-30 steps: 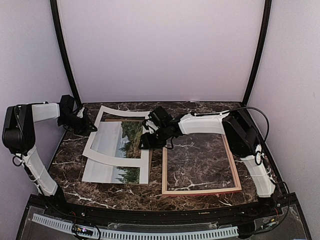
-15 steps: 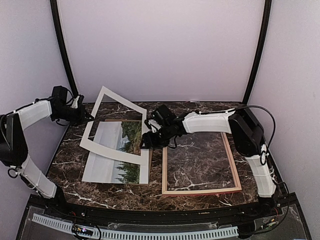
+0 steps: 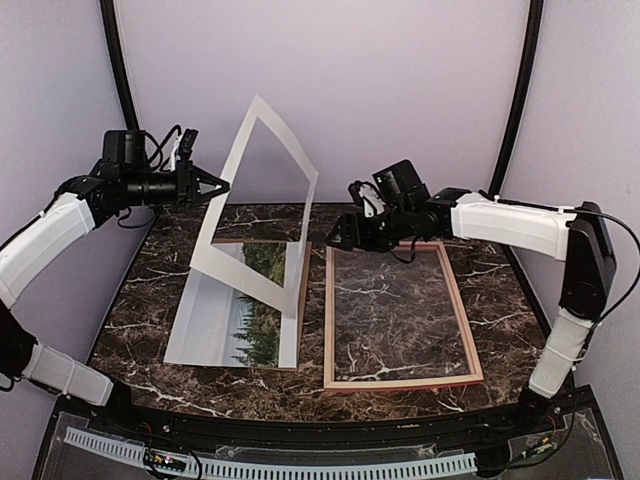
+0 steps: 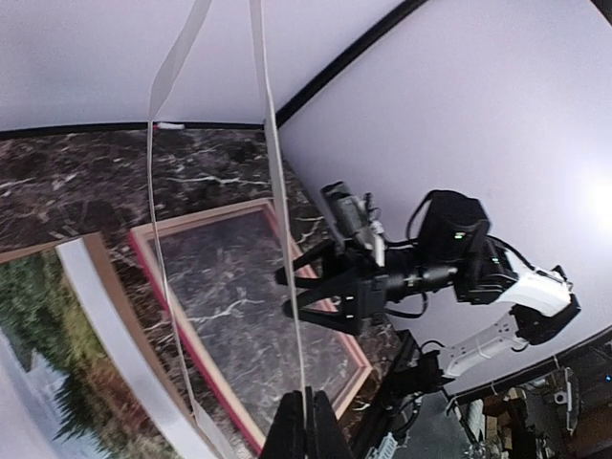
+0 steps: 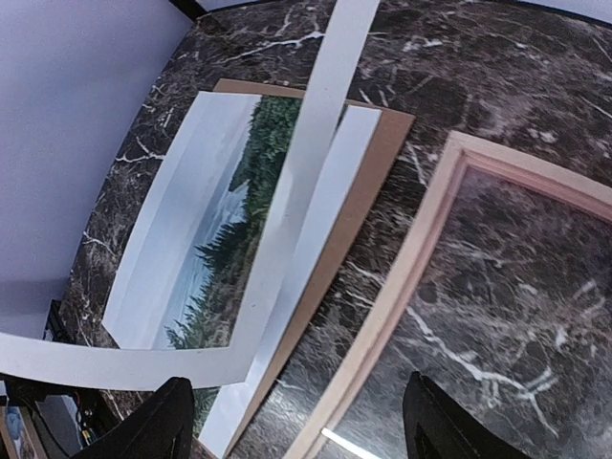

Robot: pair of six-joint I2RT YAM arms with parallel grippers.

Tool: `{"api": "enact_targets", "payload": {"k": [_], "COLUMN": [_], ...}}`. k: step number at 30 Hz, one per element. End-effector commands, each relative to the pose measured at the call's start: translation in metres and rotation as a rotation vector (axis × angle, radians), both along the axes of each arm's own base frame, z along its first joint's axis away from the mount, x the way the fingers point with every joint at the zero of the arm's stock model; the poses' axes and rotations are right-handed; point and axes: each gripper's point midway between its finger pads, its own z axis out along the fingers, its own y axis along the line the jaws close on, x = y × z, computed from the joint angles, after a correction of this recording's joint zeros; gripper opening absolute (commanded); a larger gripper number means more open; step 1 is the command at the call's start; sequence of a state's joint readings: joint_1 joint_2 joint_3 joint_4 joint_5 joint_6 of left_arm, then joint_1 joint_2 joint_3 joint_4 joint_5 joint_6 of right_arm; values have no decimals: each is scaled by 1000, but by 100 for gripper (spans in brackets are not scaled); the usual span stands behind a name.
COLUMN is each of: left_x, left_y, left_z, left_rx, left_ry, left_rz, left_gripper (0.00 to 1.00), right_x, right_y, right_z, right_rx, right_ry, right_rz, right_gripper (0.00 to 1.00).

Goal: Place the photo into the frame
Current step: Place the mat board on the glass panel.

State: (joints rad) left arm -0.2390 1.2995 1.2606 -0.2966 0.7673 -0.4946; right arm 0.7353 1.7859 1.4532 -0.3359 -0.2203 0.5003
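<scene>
The photo [image 3: 250, 335], a coastal landscape print, lies flat at the left of the table on a brown backing panel [image 5: 378, 158]. The frame [image 3: 400, 381] lies flat at the right, showing only marble inside it. My left gripper [image 3: 222, 185] is shut on the left edge of a white mat board [image 3: 245, 285] and holds it raised steeply over the photo, its lower edge near the print. In the left wrist view the fingertips [image 4: 308, 421] pinch the thin mat [image 4: 277, 191]. My right gripper [image 3: 342, 232] hangs open over the frame's far left corner, holding nothing [image 5: 301, 426].
Dark marble table with black corner posts and lilac walls behind. The backing panel's right edge lies close beside the frame's left rail [image 5: 411, 287]. A strip of the mat [image 5: 306, 182] crosses above the photo [image 5: 229, 229] in the right wrist view.
The left arm has lifted the mat board off the photo from nearly flat to steeply tilted. The right gripper has let go of the mat, opened wider and drawn back to the right.
</scene>
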Motion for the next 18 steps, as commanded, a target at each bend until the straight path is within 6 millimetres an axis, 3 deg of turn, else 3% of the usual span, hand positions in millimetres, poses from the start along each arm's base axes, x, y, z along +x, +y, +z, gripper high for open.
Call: {"api": "enact_targets", "payload": {"k": [1,2,5,8,10,14,18], "left_x": [-17,-29,-45,-52,-43,-22,-12], "left_y": [-54,-73,-108,-127,-131,-139,-153], "left_z": [62,78,99,101,85,29,-29], "left_rx": [-126,-151,-204,-274,-304,-283,-295], "left_ry": [-94,-121,-159,-108,-54,73,200], "left_rz": [-136,-190,-285,-308,-267,-172,-113], "left_gripper": [0,0,0,0,0,0,0], "right_x": [10,12,14,10,5,-2,-4], "right_y": [-67,-84,-134,-176,-199,-234,-251], "right_z": [1,5,25,42,50,57,51], "right_rx": [-68,-65,-54,-61,-71,-129,-203], "right_ry": [-9,-13,-46,-79,-94,-112,-105], "right_rz": [-173,-210,-324,-420,-467,-548,-584], "right_gripper": [76,76,76,76,76,77,77]}}
